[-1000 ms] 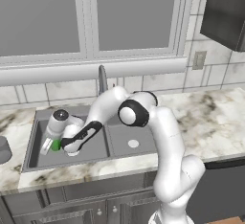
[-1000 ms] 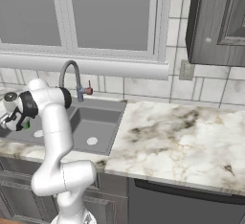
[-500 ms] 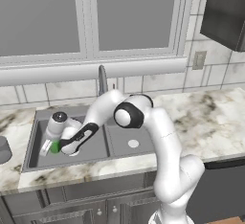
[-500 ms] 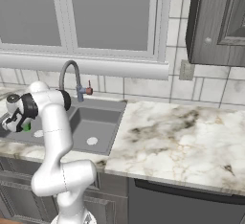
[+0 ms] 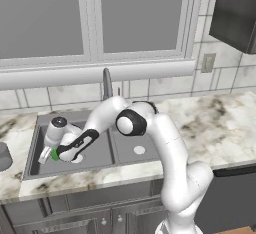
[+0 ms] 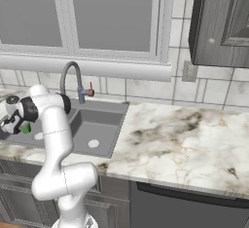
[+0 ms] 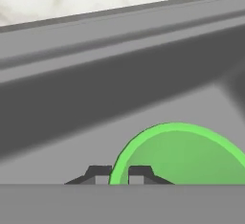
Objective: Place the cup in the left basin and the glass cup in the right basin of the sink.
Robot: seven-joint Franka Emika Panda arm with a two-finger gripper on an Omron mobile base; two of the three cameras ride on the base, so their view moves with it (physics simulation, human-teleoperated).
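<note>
My gripper [image 5: 53, 154] is shut on the rim of the small bright green cup [image 5: 54, 153], low inside the left basin [image 5: 99, 148] of the dark grey sink [image 5: 116, 164], close to the basin's left wall. In the hand view the two fingertips [image 7: 100, 175] pinch the cup's green rim [image 7: 177, 152] against the basin wall [image 7: 95, 98] beyond. From the right base view the cup [image 6: 25, 128] peeks out beside the hand [image 6: 18, 126]. The grey glass cup [image 5: 4, 156] stands on the counter left of the sink. The right basin [image 5: 131, 139] holds only its drain.
A tall grey faucet [image 5: 106, 81] rises behind the sink's divider. Marble counter [image 5: 215, 123] stretches to the right, with a wall outlet [image 5: 208, 62] above it and a dark cabinet [image 5: 235, 13] at the upper right. A window ledge [image 5: 95, 73] runs behind the faucet.
The hand with the green cup has drifted a little to the left inside the left basin. The grip has stayed the same.
</note>
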